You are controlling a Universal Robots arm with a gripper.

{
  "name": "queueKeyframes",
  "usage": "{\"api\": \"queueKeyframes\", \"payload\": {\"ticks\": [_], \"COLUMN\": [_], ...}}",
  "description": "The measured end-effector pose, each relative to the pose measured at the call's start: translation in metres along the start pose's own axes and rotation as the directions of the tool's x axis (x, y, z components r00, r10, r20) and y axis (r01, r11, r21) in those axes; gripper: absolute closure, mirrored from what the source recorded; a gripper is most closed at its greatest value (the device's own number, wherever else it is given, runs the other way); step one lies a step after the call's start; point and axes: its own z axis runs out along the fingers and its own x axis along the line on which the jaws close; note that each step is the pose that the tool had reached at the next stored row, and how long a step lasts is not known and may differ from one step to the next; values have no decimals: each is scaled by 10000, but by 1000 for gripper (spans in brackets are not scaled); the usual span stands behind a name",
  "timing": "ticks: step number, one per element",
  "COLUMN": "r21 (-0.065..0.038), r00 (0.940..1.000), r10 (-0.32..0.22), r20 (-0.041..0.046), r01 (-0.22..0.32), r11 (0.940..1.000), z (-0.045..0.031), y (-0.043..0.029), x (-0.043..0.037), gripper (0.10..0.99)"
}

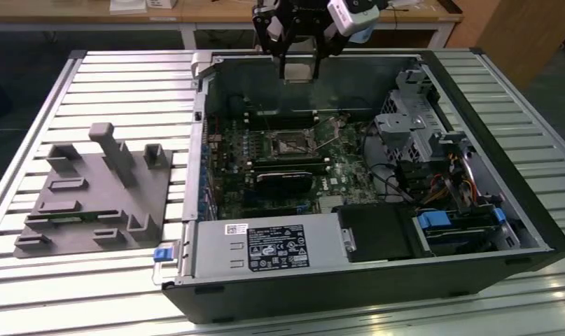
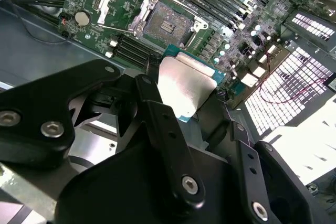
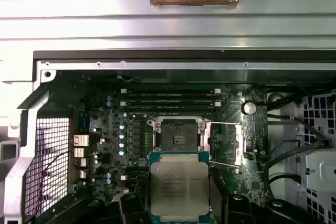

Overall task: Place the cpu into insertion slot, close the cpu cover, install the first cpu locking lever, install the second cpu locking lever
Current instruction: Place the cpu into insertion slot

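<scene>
While the gripper (image 1: 299, 66), clamped on the cpu (image 3: 178, 187), hangs above the motherboard's (image 3: 105, 145) edge, the insertion slot (image 3: 177, 136) lies bare, its cpu cover (image 2: 106, 1) swung open.

Grey-topped cpu (image 3: 179, 187) aloft; insertion slot (image 3: 177, 136) uncovered

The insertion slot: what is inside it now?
The insertion slot shows only its dark centre, no chip. The cpu is clamped in the gripper, apart. Nothing covers it.
</scene>
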Motion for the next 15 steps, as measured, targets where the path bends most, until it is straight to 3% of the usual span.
{"api": "queueKeyframes", "payload": {"ticks": [15], "r21": [2], "r00": [10000], "r10": [0], "r20": [1], "r01": [0], "r11": [10000], "z": [72], "y": [-6], "x": [-2], "gripper": [545]}}
